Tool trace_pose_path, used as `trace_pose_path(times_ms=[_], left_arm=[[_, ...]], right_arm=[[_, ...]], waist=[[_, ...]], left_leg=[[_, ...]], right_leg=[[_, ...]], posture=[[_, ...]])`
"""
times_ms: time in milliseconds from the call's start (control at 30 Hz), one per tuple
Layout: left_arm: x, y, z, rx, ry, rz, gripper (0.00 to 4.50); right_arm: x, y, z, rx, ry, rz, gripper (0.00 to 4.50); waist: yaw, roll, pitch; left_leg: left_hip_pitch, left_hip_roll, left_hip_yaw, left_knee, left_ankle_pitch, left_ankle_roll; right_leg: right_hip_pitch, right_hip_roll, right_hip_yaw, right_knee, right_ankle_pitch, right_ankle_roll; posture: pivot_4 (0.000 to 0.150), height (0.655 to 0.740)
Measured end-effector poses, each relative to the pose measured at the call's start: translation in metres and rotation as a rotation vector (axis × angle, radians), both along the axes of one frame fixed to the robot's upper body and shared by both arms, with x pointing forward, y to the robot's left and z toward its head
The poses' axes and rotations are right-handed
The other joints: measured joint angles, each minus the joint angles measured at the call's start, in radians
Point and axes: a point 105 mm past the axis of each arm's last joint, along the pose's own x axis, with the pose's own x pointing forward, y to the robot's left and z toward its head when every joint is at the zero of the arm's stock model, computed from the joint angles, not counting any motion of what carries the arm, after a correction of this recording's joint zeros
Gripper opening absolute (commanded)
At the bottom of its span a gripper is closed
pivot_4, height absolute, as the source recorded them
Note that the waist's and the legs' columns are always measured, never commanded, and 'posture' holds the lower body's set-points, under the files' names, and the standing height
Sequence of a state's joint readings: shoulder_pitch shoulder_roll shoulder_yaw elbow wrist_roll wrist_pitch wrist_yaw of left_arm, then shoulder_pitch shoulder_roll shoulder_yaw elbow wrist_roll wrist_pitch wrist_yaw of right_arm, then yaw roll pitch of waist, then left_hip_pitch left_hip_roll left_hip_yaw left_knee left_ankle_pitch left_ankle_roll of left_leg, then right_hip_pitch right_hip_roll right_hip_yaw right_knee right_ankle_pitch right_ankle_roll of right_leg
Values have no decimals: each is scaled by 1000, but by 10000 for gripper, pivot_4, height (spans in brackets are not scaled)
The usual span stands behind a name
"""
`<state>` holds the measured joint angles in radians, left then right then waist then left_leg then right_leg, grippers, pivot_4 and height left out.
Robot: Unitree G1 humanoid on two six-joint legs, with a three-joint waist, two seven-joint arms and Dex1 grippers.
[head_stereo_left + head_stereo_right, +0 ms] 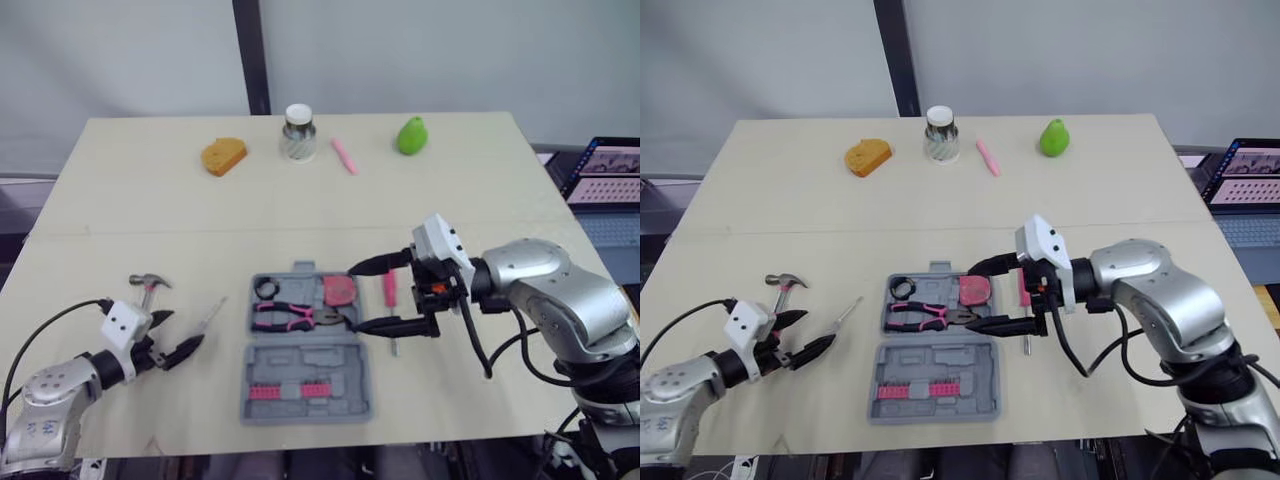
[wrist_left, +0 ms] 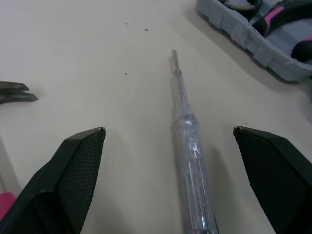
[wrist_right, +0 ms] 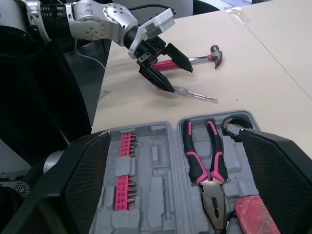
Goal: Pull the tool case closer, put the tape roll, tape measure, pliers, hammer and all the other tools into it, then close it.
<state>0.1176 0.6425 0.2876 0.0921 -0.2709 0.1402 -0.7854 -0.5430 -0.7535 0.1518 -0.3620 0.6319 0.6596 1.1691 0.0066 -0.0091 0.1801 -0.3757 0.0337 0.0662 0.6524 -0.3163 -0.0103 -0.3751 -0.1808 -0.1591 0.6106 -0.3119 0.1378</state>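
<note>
No readable text on the counter (image 1: 150,200).
The tool case (image 1: 305,370), the jar (image 1: 298,133) and the laptop screen (image 1: 610,175) at the edge bore no legible words or numbers.

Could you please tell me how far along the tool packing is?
Done: the grey plastic tool case lies open, holding the pink-handled pliers, black tape roll and red tape measure. In hand: the open left gripper straddles the clear-handled screwdriver. Left: the pink-handled hammer, pink screwdriver, closing the case.
</note>
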Motion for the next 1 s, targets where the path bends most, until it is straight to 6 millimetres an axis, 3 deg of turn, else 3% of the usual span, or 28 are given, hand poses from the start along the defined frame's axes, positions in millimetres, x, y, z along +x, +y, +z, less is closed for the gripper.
trace_pose_path(times_ms=[500,600,833,1000], left_arm=[[6,-12,-9,10,-14,-28,45000],[7,-12,-10,23,-17,-21,37060],[8,-6,-12,30,-21,11,1053],[7,-5,-13,29,-21,14,711]], right_arm=[[4,-1,-2,-10,-17,-20,44451],[4,-1,-2,-11,-17,-21,45000],[4,-1,-4,-12,-13,-23,45000],[3,-2,-6,-13,-4,-26,45000]], waist=[[-5,0,0],[-5,0,0],[-5,0,0],[-6,0,0]], left_leg=[[0,0,0,0,0,0],[0,0,0,0,0,0],[0,0,0,0,0,0],[1,0,0,0,0,0]], right_leg=[[0,0,0,0,0,0],[0,0,0,0,0,0],[0,0,0,1,0,0],[0,0,0,1,0,0]], posture=[[1500,7400],[1500,7400],[1500,7400],[1500,7400]])
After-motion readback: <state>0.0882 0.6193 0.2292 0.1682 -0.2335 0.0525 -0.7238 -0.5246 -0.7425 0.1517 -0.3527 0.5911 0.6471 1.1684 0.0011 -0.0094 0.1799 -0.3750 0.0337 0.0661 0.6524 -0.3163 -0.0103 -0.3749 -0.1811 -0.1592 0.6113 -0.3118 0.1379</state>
